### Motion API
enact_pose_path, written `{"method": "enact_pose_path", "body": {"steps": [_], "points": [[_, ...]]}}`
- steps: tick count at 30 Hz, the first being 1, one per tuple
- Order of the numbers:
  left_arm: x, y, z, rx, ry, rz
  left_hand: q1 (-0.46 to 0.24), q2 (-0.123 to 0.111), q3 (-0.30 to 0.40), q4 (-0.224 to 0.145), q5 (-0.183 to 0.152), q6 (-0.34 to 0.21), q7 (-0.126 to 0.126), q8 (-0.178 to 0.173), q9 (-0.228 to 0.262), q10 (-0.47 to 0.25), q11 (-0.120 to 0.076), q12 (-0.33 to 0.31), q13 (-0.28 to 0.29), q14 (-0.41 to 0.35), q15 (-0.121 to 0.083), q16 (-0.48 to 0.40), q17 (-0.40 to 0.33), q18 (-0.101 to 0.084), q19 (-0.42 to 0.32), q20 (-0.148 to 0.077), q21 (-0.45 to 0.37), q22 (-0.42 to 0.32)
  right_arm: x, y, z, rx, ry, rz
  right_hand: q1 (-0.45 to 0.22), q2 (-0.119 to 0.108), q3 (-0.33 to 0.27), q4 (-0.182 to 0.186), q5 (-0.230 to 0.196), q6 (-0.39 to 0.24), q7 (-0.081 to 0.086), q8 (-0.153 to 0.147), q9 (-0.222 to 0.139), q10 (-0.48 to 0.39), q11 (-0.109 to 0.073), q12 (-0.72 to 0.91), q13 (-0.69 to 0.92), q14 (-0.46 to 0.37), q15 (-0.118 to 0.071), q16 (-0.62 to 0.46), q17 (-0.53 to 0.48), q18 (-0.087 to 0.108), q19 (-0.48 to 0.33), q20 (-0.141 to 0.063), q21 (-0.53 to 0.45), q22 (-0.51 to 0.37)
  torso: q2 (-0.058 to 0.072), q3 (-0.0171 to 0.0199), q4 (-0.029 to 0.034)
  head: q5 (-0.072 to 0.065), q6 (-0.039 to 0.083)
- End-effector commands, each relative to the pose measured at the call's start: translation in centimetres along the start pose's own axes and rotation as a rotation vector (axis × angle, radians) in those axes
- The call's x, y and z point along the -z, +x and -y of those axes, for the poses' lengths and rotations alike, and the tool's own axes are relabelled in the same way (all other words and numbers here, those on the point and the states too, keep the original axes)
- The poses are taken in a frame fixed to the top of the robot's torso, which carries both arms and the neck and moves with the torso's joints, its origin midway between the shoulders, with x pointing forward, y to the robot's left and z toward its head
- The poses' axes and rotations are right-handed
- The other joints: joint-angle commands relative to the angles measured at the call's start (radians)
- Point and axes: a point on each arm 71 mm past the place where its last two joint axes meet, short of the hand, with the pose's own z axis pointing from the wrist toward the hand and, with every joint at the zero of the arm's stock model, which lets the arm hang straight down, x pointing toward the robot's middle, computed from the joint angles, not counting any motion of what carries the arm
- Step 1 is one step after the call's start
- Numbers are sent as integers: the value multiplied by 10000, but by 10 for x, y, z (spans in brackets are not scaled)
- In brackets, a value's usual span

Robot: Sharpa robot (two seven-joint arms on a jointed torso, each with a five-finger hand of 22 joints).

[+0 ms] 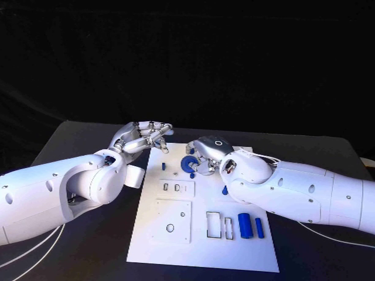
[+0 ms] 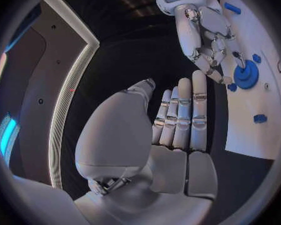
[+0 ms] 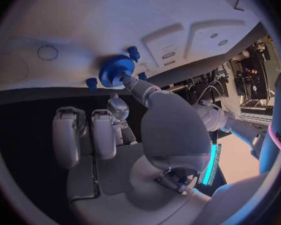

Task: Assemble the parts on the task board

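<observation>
- Black table against a dark background; the white rectangular task board lies at its middle, long side running from the near edge to the far edge.
- Blue toothed gear sits near the board's far edge, with small blue pegs just beside it; the same gear appears in the right wrist view and the left wrist view.
- Right hand reaches over the far part of the board; a fingertip presses on the gear, the other fingers curled beside it. Whether the gear is pinched or only touched cannot be told.
- Left hand hovers off the board's far left corner, fingers straight and held together, holding nothing.
- Two blue cylinders lie side by side near the board's near right corner, beside rectangular outlined slots.
- Raised white plate with holes occupies the board's near left part.
</observation>
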Motion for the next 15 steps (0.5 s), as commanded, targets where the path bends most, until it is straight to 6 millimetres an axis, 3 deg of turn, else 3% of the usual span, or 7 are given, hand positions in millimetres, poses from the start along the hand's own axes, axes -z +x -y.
{"method": "enact_pose_path", "body": {"steps": [1,15], "points": [[0,2,1,115,57,-151,-23,104,-41,-27,-44,-81,-11,28,9,-58,3,34,9,-85,-6,34,4,49,-42,-5,32,9,0,-2,0,101,1,401,10,89,65,0,1,67,6,30,12,64,7,60,15,462,30,-23,1,-114,80,-21,71,1141,-5,0,10,-10,-2],[0,2,1,112,56,-141,-23,106,-41,-27,-43,-82,-10,32,12,-64,4,43,9,-92,-4,37,3,49,-52,-3,40,14,-1,-2,-2,137,-53,290,-120,34,61,62,72,130,-6,23,36,96,0,87,40,463,23,-23,4,-115,82,-30,69,1146,0,-6,1,-18,-17]]}}
